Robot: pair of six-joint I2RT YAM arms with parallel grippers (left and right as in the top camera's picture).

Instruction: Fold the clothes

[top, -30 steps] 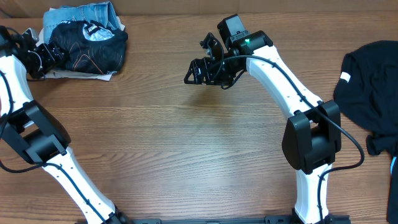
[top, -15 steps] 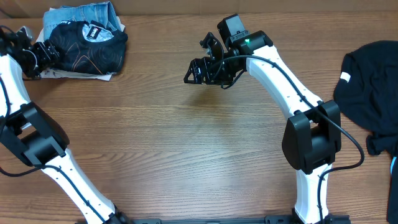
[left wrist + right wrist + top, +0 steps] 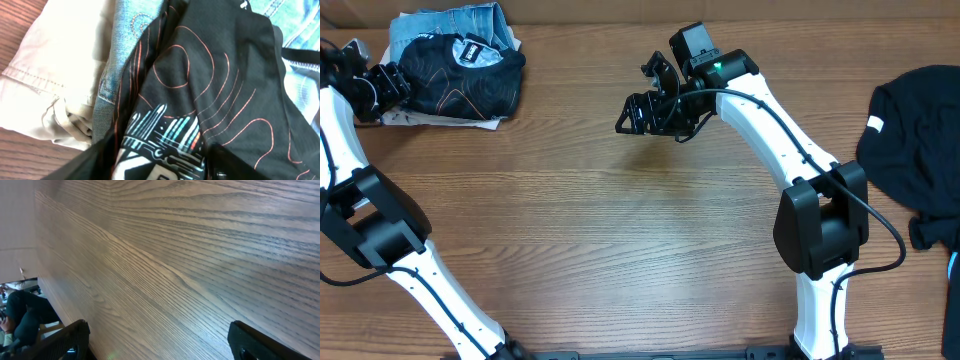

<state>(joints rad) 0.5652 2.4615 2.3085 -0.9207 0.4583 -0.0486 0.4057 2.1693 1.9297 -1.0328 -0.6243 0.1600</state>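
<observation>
Only overhead shows the black garment (image 3: 920, 140), far from the jersey (image 3: 460, 75).

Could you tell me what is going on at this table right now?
The left gripper is at the far left corner, fingers apart over a folded black jersey that tops a pile with a denim piece and a beige garment. The right gripper hovers open above the table, holding nothing. Another black garment lies bunched at the right edge.
</observation>
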